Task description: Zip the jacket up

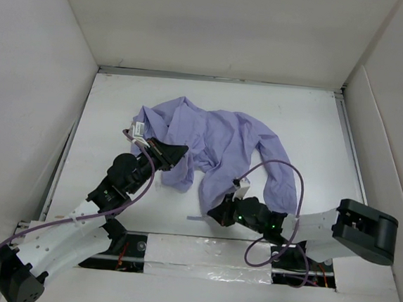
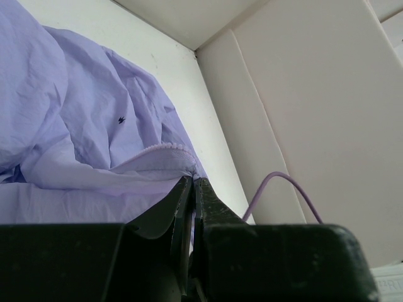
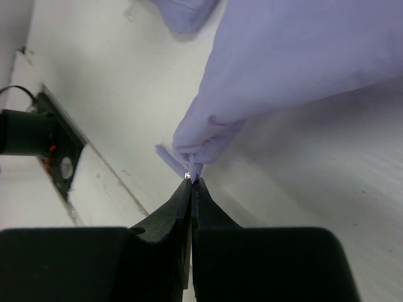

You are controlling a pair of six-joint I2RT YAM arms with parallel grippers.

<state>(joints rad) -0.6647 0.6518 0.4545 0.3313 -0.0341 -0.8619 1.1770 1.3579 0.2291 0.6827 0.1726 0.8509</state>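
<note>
The lavender jacket lies crumpled in the middle of the white table. My left gripper is shut on a fabric edge at the jacket's left side. In the left wrist view its tips pinch the cloth just below a row of zipper teeth. My right gripper is shut on the jacket's lowest corner near the front edge. In the right wrist view its tips clamp a fold of the jacket with a small shiny metal piece, and a thin lavender strip sticks out leftward.
White walls enclose the table on three sides. A purple cable loops over the jacket's right sleeve, and another purple cable runs along the left arm. A white label shows on the left gripper. A taped front ledge lies between the arm bases.
</note>
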